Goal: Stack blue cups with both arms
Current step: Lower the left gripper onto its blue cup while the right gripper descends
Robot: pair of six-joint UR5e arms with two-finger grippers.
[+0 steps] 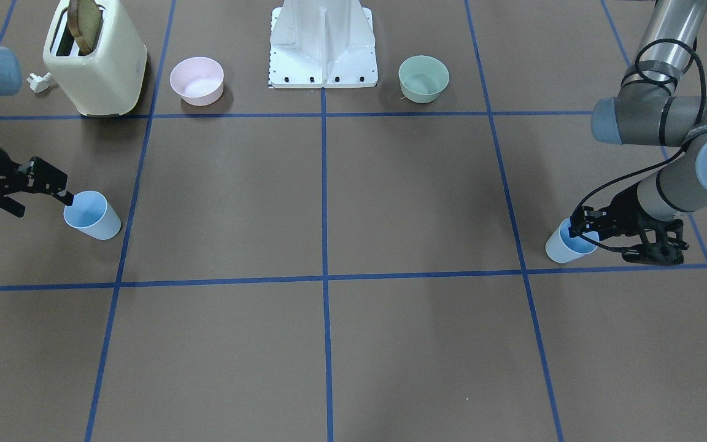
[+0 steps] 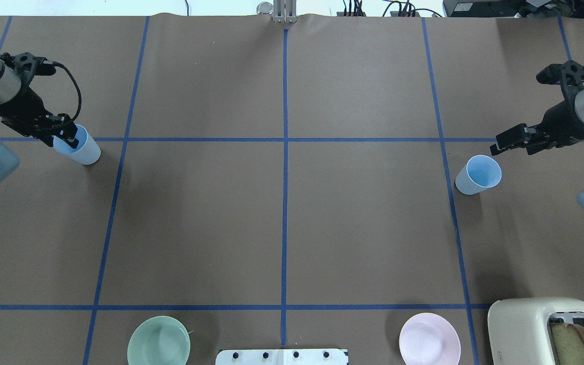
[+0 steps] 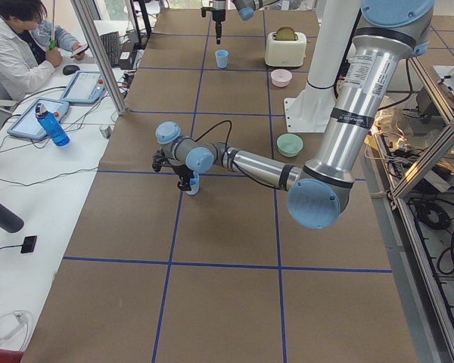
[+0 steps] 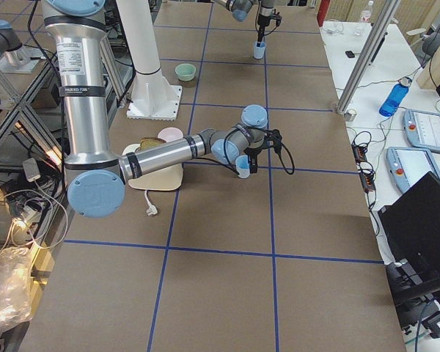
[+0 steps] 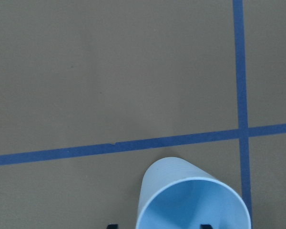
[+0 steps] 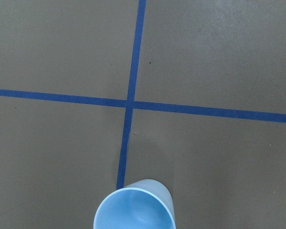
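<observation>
One blue cup (image 2: 86,152) stands upright at the table's left end, also seen in the front view (image 1: 559,248). My left gripper (image 2: 64,138) is open and straddles its rim. In the left wrist view one fingertip (image 5: 206,225) is inside the cup (image 5: 195,200) and the other is outside. The second blue cup (image 2: 478,175) stands upright at the right end. My right gripper (image 2: 501,144) hangs open just beyond its rim, apart from it. The right wrist view shows this cup (image 6: 136,207) at the bottom edge and no fingers.
A cream toaster (image 2: 550,329) with a bread slice stands at the near right, with a pink bowl (image 2: 429,338) beside it. A green bowl (image 2: 158,340) sits near left of the white pedestal (image 2: 282,356). An operator (image 3: 19,45) sits beyond the table's far side.
</observation>
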